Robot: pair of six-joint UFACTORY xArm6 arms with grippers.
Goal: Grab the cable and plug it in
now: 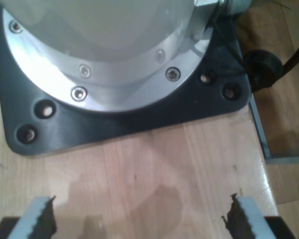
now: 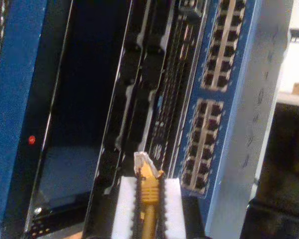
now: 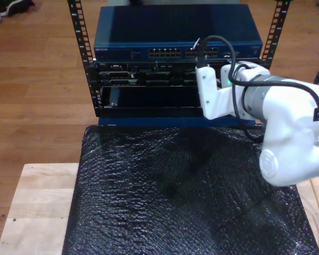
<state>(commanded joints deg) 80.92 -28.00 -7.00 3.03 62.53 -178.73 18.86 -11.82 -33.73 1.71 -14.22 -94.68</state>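
One cable (image 2: pixel 148 199) is in play: a yellow-orange network lead pinched between the two white toothed pads (image 2: pixel 123 209) of my second gripper (image 2: pixel 148 204), its clear plug (image 2: pixel 141 160) poking out past the fingertips toward 12 o'clock. The second wrist view shows that plug hovering just short of the rack's front panels, with two blocks of ports (image 2: pixel 217 45) on the blue switch (image 2: pixel 224 99) at about 1 and 3 o'clock from the plug, and one small red light (image 2: pixel 32 140) at 9 o'clock on a darker unit.

In the exterior view one white arm (image 3: pixel 276 122) reaches in from the exterior view's right toward the rack (image 3: pixel 175 58), ending at the blue switch's port row at 1 o'clock of the frame. The plug itself is too small to make out there. A black bubble-textured sheet (image 3: pixel 181 191) covers the wooden table (image 3: pixel 37 207) in front of the rack.

My first gripper (image 1: pixel 139 219) has its two toothed fingers (image 1: pixel 40 219) spread wide apart, nothing between them, over bare wood. Ahead of it at 12 o'clock sits one dark base plate (image 1: pixel 139 117) carrying a silver flange (image 1: pixel 114 74); I count three silver bolts on the flange's rim and four holes in the plate.
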